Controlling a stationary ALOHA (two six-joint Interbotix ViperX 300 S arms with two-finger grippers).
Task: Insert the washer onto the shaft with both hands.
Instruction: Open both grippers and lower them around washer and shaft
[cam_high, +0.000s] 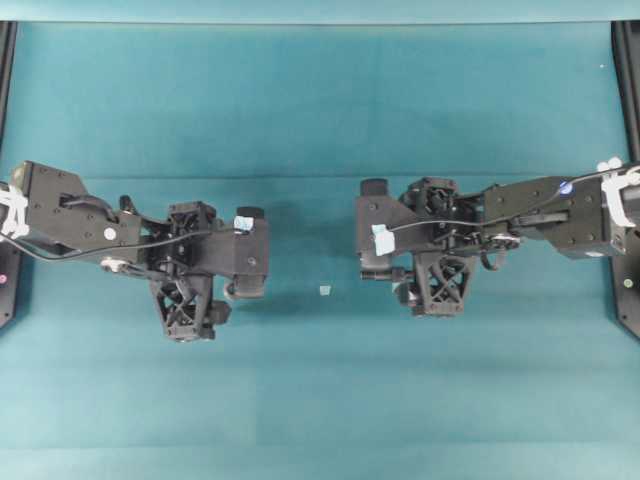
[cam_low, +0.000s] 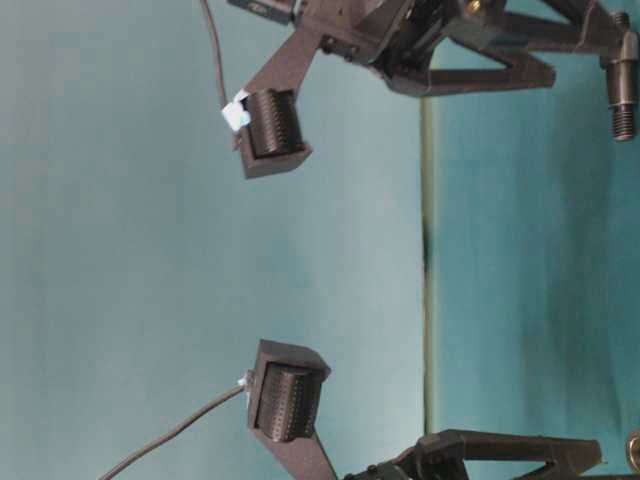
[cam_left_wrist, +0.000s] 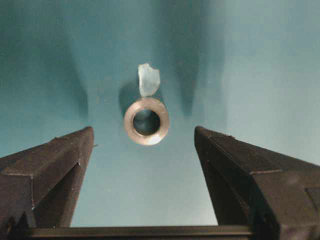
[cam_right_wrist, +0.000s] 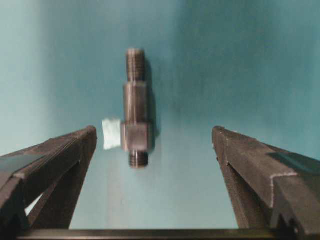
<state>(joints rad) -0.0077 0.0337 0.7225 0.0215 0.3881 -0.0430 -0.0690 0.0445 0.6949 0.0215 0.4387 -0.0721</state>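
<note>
You have a wide teal cloth surface (cam_high: 320, 100) under everything. Over it hang your two black arms with lattice-patterned bodies.

Your left tool (cam_high: 249, 254) sits on the left of the overhead view. Its two pointed fingers stand wide apart and hold nothing. Your right tool (cam_high: 376, 231) sits on the right and faces it. Its fingers stand wide apart too, and they hold nothing.

The short dark-grey metal shaft (cam_right_wrist: 136, 119) lies flat on the surface, out ahead of the right tool and a bit left of the middle of its gap. It has a screw thread at each end. It gets thicker in steps, and the thickest block is near the end closest to the camera. A small pale tape square (cam_right_wrist: 111, 133) touches that block on its left side.

The small silvery-grey metal washer (cam_left_wrist: 146, 121) lies flat on the surface, out ahead of the left tool. It is a thick round ring with a dark hole. A bit of pale tape (cam_left_wrist: 148, 79) sits just past it.

The wrist views show you the shaft and the washer. From overhead I cannot make them out. That view shows both arms together and one tiny pale square (cam_high: 324, 290) between them. The table-level view shows one ribbed pad (cam_low: 274, 123) up top and another (cam_low: 287, 402) below.
</note>
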